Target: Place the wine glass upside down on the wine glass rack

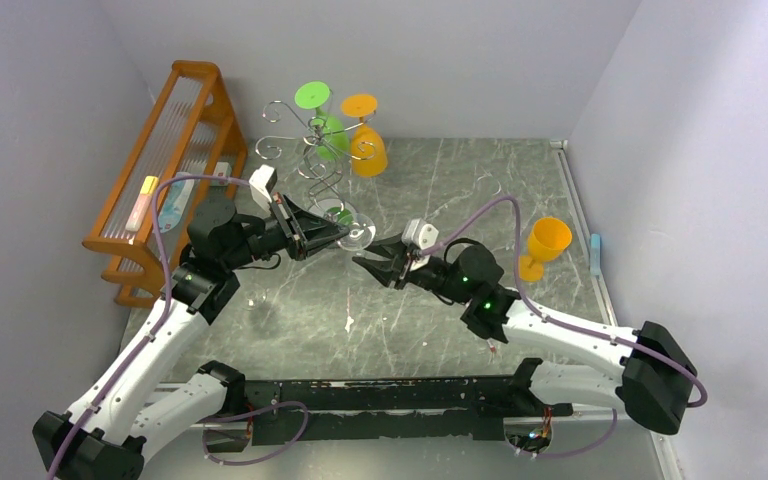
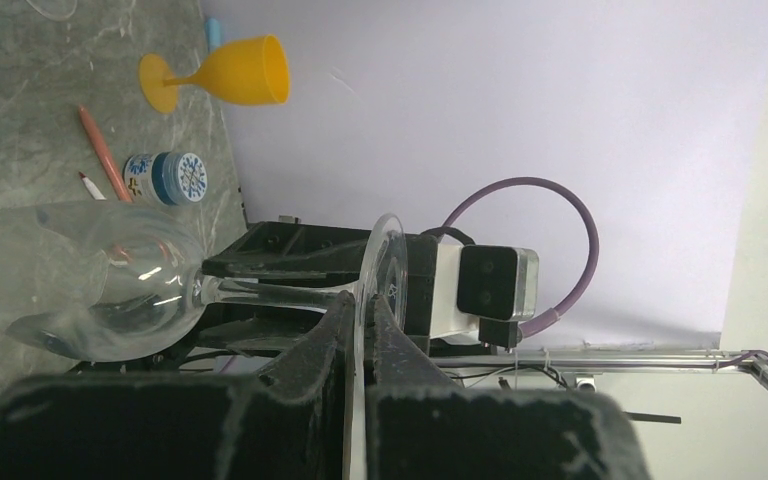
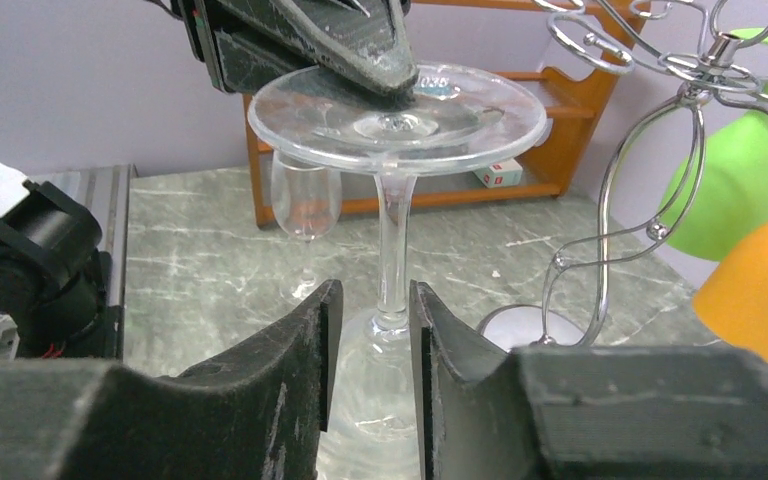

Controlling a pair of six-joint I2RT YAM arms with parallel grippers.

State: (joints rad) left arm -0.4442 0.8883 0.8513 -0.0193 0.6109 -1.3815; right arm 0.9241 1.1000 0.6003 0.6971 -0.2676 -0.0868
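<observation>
The clear wine glass [image 3: 392, 200] hangs upside down, foot up and bowl down, over the marble table. My left gripper [image 2: 365, 305] is shut on the rim of its round foot [image 1: 357, 232]. My right gripper [image 3: 372, 290] reaches in from the right, its fingers [image 3: 310, 330] standing close on either side where the stem meets the bowl. A gap shows beside the stem, and whether the fingers touch the bowl is unclear. The wine glass rack [image 1: 322, 165], silver wire with curled arms, stands just behind the glass, its mirrored base [image 3: 520, 325] close by.
A green glass [image 1: 328, 128] and an orange glass [image 1: 367, 150] hang upside down on the wire rack. Another orange glass [image 1: 543, 245] stands upright at the right. The orange wooden rack [image 1: 165, 160] lines the left wall. A second clear glass [image 3: 306, 200] stands on the table.
</observation>
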